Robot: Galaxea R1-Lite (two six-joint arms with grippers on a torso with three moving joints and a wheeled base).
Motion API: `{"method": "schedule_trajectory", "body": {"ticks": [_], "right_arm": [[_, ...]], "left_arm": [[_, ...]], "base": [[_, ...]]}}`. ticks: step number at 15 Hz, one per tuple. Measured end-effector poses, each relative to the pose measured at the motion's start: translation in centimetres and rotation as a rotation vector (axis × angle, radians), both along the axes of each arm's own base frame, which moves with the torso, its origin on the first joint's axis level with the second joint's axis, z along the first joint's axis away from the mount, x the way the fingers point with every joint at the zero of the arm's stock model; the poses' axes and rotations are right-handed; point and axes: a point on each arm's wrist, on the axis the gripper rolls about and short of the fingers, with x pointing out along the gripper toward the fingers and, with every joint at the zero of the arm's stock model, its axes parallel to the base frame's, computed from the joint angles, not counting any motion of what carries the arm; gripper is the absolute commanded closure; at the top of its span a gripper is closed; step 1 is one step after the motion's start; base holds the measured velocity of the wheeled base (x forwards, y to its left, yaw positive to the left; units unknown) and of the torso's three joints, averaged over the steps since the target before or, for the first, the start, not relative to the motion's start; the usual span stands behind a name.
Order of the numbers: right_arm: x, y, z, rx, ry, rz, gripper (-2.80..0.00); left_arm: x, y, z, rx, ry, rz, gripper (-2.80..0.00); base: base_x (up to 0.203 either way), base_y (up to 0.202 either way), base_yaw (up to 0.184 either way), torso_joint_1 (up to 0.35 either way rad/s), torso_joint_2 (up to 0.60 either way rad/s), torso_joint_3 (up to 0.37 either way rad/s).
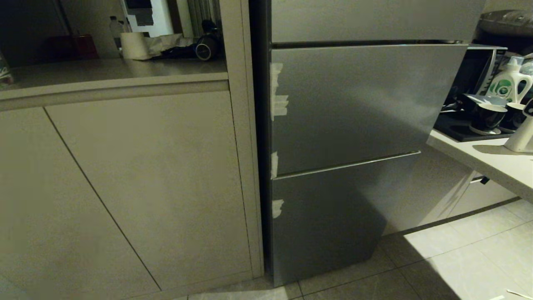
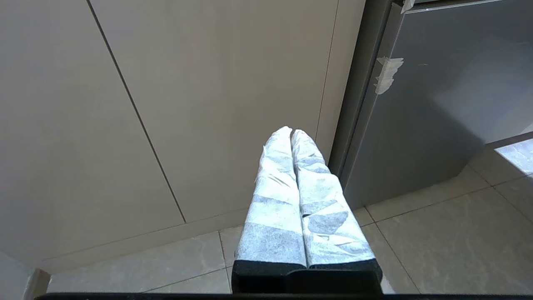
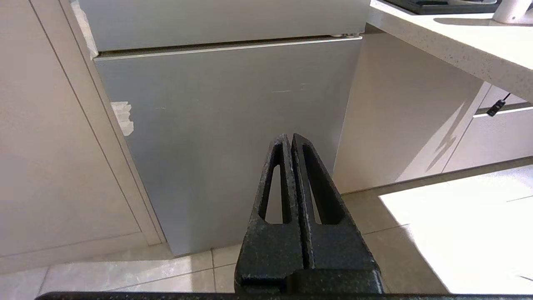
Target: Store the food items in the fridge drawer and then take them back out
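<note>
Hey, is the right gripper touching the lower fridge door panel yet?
Apart. The right wrist view shows the right gripper, jaws shut and empty, hanging short of the lower fridge door panel, with floor tiles visible between them.

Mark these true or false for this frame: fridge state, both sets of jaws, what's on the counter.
1. The fridge has its grey front panels closed. True.
2. The right gripper has its jaws wide open. False: they are shut, with nothing between them.
3. The left gripper has fingers wrapped in white tape. True.
4. A food item sits on the floor in front of the fridge. False: no food item is visible in any view.
5. Dark cups stand on the counter to the right of the fridge. True.
6. The left gripper holds a fridge panel. False: it is shut, empty, facing a beige cabinet.
</note>
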Motion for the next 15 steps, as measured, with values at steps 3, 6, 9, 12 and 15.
{"method": "schedule_trajectory", "body": {"ticks": [3, 6, 9, 12, 15], "right_arm": [[0.0, 0.0, 0.01, 0.009, 0.0, 0.0, 0.0], [0.0, 0.0, 0.0, 0.008, -0.001, 0.001, 0.0], [0.0, 0.0, 0.0, 0.008, -0.001, 0.001, 0.0], [0.0, 0.0, 0.0, 0.009, -0.001, 0.001, 0.0], [0.0, 0.0, 0.01, 0.009, -0.001, 0.001, 0.0]], "left_arm": [[0.0, 0.0, 0.0, -0.001, 0.0, 0.0, 0.0], [0.0, 0.0, 0.0, -0.001, 0.0, 0.0, 0.0], [0.0, 0.0, 0.0, -0.001, 0.0, 0.0, 0.0], [0.0, 0.0, 0.0, -0.001, 0.0, 0.0, 0.0], [0.0, 0.0, 0.0, -0.001, 0.0, 0.0, 0.0]], "base": [[0.0, 0.0, 0.0, 0.0, 0.0, 0.0], [0.0, 0.0, 0.0, 0.0, 0.0, 0.0], [0.0, 0.0, 0.0, 0.0, 0.0, 0.0], [0.0, 0.0, 0.0, 0.0, 0.0, 0.0], [0.0, 0.0, 0.0, 0.0, 0.0, 0.0]]}}
